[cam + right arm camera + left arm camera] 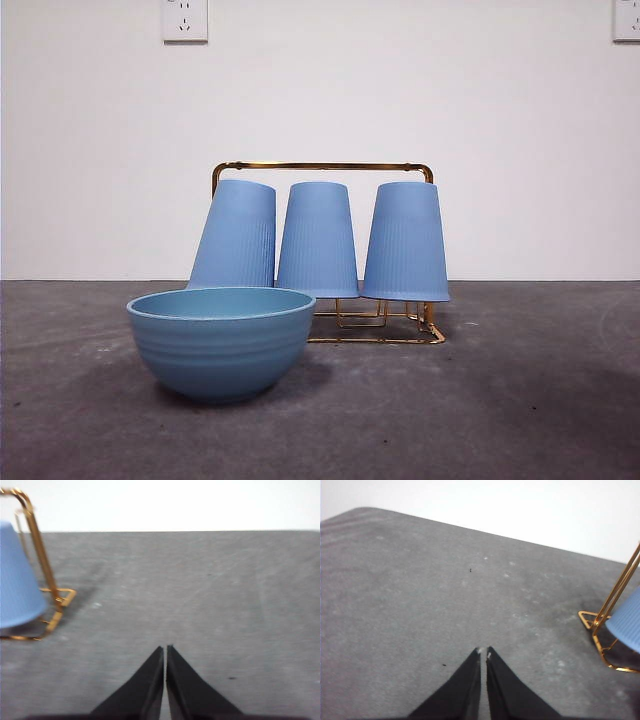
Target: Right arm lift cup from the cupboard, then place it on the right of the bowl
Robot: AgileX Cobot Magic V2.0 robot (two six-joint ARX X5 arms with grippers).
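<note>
Front view shows three blue cups hanging upside down on the gold cupboard [325, 166], which stands just behind the bowl [221, 340], and no arm has reached them, so I judge the lifting step is not yet begun. Right gripper [164, 650] hovers over bare table [210, 595] off the end of the cupboard, its fingers pressed closed on nothing, and the left gripper [483, 652] waits the same way at the other end. Next, I think, the right fingers must open and close around the end cup [405, 242], raise it off its peg, then set it down right of the bowl
</note>
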